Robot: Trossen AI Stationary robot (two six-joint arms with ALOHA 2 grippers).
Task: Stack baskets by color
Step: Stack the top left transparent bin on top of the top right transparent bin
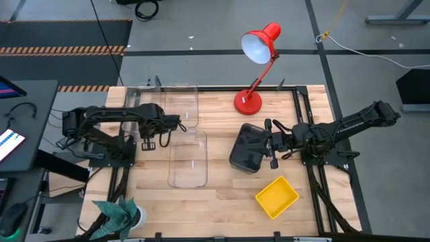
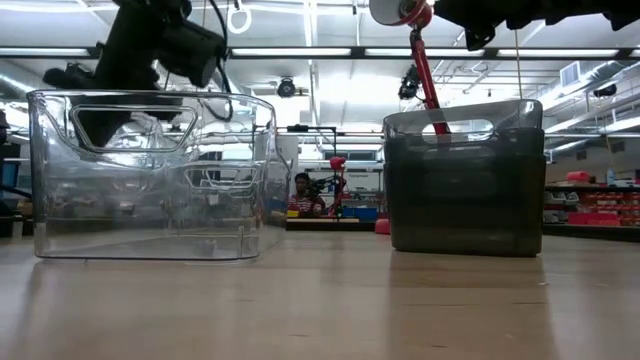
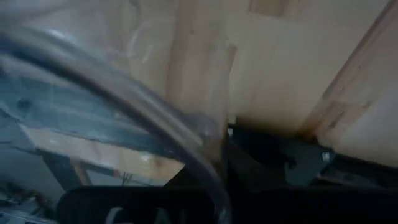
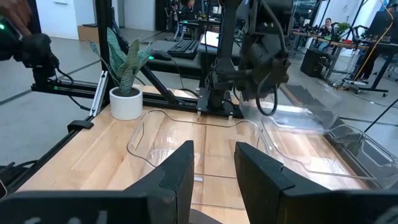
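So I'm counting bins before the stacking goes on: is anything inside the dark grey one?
From above, the dark grey basket shows only its own dark interior. The right hand covers its near edge, so that part stays hidden. The tinted wall reveals nothing separate inside.

Baskets on the table

Three clear baskets (image 1: 187, 158) (image 1: 181, 105) at nine to eleven o'clock, upright, the far one's rim pinched; a smoky grey basket (image 1: 246, 148) at centre; one small yellow basket (image 1: 276, 197) at five o'clock, skewed.
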